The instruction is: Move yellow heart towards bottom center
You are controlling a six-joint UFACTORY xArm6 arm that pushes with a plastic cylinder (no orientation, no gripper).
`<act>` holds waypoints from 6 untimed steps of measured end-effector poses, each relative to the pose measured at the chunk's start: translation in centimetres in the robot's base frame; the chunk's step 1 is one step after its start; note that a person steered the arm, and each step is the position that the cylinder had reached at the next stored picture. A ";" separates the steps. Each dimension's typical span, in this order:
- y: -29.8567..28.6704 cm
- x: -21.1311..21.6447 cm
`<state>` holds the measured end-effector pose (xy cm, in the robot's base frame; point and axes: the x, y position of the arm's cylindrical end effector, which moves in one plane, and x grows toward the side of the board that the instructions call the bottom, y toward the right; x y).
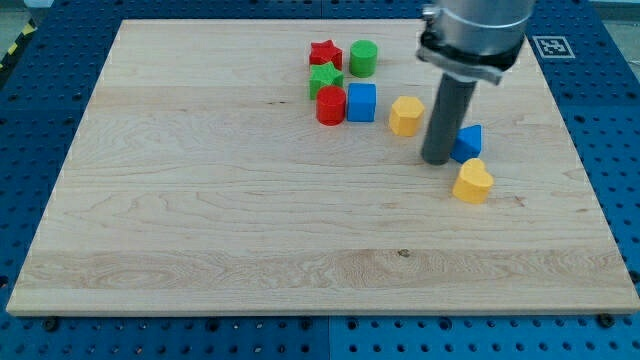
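The yellow heart (472, 182) lies on the wooden board at the view's right, a little below the middle. My tip (437, 160) stands just up and left of it, with a small gap between them. A blue block (468, 142) sits right beside the rod on its right, partly hidden by it. A yellow hexagon-like block (405, 115) lies just left of the rod.
A cluster sits at the view's top centre: red star (325, 54), green cylinder (363, 58), green star (325, 78), red cylinder (331, 105), blue cube (361, 102). The board's right edge (590, 190) is well away from the heart. A blue pegboard surrounds the board.
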<state>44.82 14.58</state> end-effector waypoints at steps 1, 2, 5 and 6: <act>6.5 0.3; 9.6 0.4; 2.1 5.7; 1.9 8.5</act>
